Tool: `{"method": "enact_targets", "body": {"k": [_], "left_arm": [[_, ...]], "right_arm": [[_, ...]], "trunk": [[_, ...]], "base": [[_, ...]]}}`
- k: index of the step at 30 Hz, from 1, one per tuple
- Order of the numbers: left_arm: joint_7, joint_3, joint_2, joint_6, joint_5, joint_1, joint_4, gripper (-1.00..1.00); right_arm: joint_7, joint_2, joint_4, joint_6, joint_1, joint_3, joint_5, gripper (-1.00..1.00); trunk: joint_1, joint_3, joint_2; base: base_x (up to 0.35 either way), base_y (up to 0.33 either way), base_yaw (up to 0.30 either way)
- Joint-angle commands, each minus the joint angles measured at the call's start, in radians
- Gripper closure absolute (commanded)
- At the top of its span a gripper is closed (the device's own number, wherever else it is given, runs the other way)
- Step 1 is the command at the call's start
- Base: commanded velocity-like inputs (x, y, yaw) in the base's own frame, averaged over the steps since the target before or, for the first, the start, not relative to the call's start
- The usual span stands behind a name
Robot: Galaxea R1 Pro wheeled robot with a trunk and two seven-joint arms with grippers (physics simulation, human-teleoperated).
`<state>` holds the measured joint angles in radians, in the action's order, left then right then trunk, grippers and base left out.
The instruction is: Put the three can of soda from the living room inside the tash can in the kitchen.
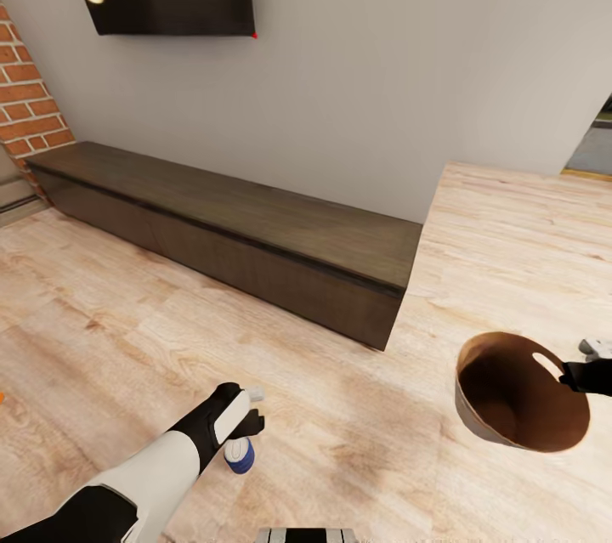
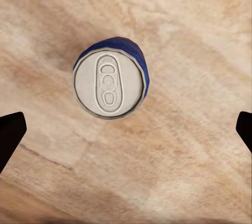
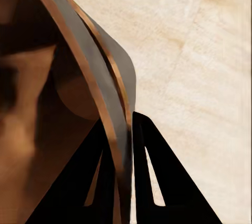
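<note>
Now the left gripper [image 1: 248, 424] hangs straight over the blue can [image 1: 240, 455], which stands upright on the wood floor [image 1: 340, 441]. From the left wrist view the can's silver top [image 2: 108, 84] faces up, off-centre between the two dark fingertips [image 2: 10, 134], spread wide at the edges with nothing between them: open and empty, lined up for a top-down grab, I'd say. Over on the right, the right gripper [image 3: 130, 145] is pinched on the rim of the trash can [image 1: 520, 394], one finger inside the copper wall, one outside. That holds the bin roughly upright and off the floor, mouth facing up, probably so it comes to the cans. Behind runs the long dark cabinet [image 1: 255, 237]; an orange speck [image 1: 2, 397] shows at the far left edge.
</note>
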<state>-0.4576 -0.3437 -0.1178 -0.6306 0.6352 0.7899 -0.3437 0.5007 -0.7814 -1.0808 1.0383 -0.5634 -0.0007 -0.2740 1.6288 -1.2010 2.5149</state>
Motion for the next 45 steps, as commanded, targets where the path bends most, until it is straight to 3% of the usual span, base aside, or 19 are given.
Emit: {"method": "enact_targets", "body": {"k": [1,5,15,21,29,38,45], "left_arm": [[0.001,0.000,0.000,0.001,0.000,0.000,0.001,-1.00],[0.003,-0.001,0.000,0.004,-0.003,0.000,0.001,-1.00],[0.005,-0.003,0.001,0.005,-0.013,0.002,0.002,-1.00],[0.023,-0.003,0.003,0.000,-0.014,0.048,0.002,-1.00],[0.025,-0.004,0.004,-0.002,-0.014,0.057,0.003,-1.00],[0.030,-0.002,0.048,-0.005,-0.014,0.066,0.002,-1.00],[0.045,-0.005,0.045,-0.010,-0.014,0.084,0.002,-1.00]], "right_arm": [[0.010,-0.010,-0.009,0.009,0.002,0.001,-0.031,1.00],[0.013,-0.023,-0.026,0.009,0.002,0.001,-0.047,1.00],[0.013,-0.025,-0.080,0.009,0.009,0.006,-0.051,1.00],[0.013,-0.026,-0.088,0.009,0.010,0.006,-0.051,1.00],[0.013,-0.026,-0.090,0.009,0.010,0.005,-0.051,1.00],[0.013,-0.026,-0.090,0.009,0.010,0.005,-0.051,1.00],[0.013,-0.026,-0.091,0.009,0.010,0.005,-0.051,1.00]], "trunk": [[0.000,-0.004,0.000],[0.002,-0.020,0.001],[0.007,-0.058,0.004],[0.009,-0.081,0.005],[0.013,-0.112,0.007],[0.017,-0.147,0.009],[0.020,-0.174,0.011]], "base": [[0.000,0.000,0.000],[0.000,0.000,0.000],[0.000,0.000,0.000],[0.000,0.000,0.000],[0.000,0.000,0.000],[0.000,0.000,0.000],[0.000,0.000,0.000]]}}
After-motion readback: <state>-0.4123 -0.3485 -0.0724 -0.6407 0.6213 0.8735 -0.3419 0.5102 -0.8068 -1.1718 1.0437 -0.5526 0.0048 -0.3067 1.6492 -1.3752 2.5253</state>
